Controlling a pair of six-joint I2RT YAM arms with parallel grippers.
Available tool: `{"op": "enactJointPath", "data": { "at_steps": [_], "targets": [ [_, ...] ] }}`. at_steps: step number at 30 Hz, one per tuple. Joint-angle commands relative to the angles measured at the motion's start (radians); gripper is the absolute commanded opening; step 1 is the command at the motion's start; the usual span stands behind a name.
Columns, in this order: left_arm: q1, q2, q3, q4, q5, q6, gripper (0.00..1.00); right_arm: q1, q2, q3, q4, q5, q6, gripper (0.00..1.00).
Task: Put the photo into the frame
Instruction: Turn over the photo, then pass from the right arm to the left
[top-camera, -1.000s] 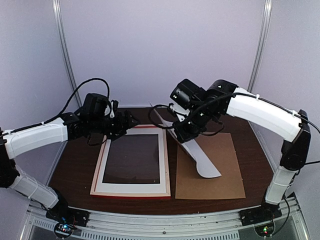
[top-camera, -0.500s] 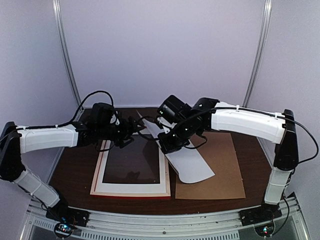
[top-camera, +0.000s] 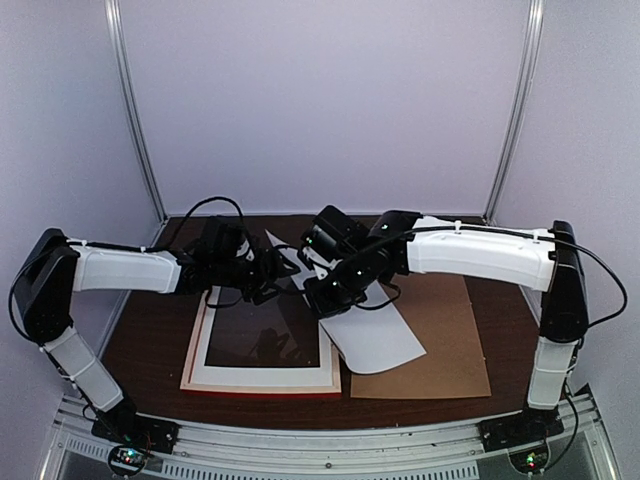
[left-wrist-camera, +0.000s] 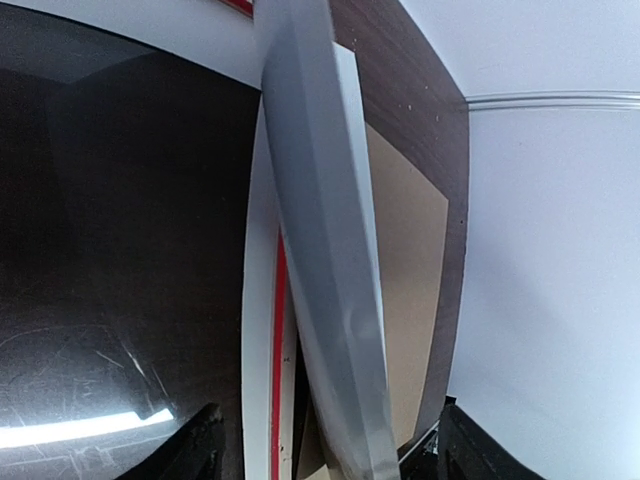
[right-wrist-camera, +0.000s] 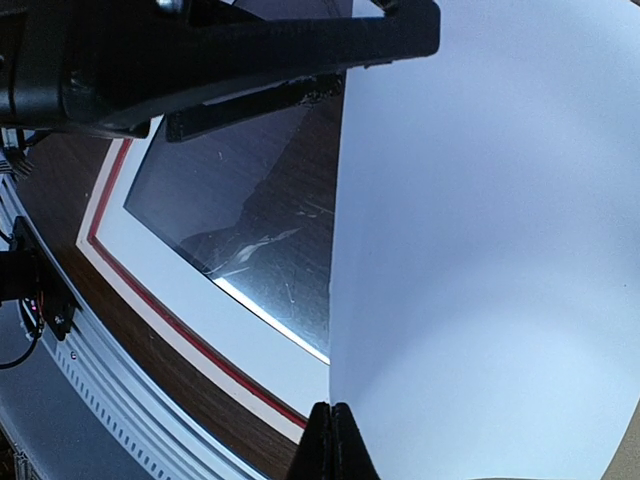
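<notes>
The photo, seemingly light and floppy, curls over the frame's 3 o'clock rail, nipped in the closed right pincer, the left pincer agape around its border, the safest hold.

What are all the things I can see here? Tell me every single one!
photo: one, white back showing, bent, held up over the frame's right edge and the board.
frame: one, red-edged with a pale border, flat on the table's left half.
shiny pane: one, dark reflections, inside the frame.
backing board: one, brown, flat on the table, right of the frame.
table: one, dark wood, under everything.
left arm and right arm: two, white and black, reaching in from each side.
right claw: one, black, shut on the photo.
left claw: one, black, open, the photo's edge between its fingers.
</notes>
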Motion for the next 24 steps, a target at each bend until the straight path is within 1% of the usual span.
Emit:
{"op": "enactJointPath", "data": {
  "at_steps": [1, 6, 10, 17, 22, 24],
  "targets": [
    [0.008, 0.029, 0.037, 0.053, 0.035, 0.003, 0.70, 0.010, 0.025, -0.013, 0.027, -0.003, 0.014, 0.00],
    [0.008, 0.055, 0.033, 0.058, 0.038, 0.007, 0.60, 0.016, 0.043, -0.014, 0.039, -0.009, 0.018, 0.00],
    [0.008, 0.075, 0.023, 0.093, 0.047, -0.003, 0.43, 0.020, 0.054, -0.013, 0.045, -0.014, 0.023, 0.00],
    [0.008, 0.094, 0.020, 0.104, 0.049, 0.003, 0.25, 0.023, 0.062, -0.013, 0.056, -0.023, 0.028, 0.00],
    [0.008, 0.099, 0.017, 0.109, 0.050, 0.006, 0.18, 0.023, 0.064, -0.011, 0.061, -0.029, 0.028, 0.00],
    [0.008, 0.100, 0.017, 0.110, 0.050, 0.011, 0.14, 0.023, 0.065, -0.012, 0.064, -0.032, 0.029, 0.01]
  ]
}}
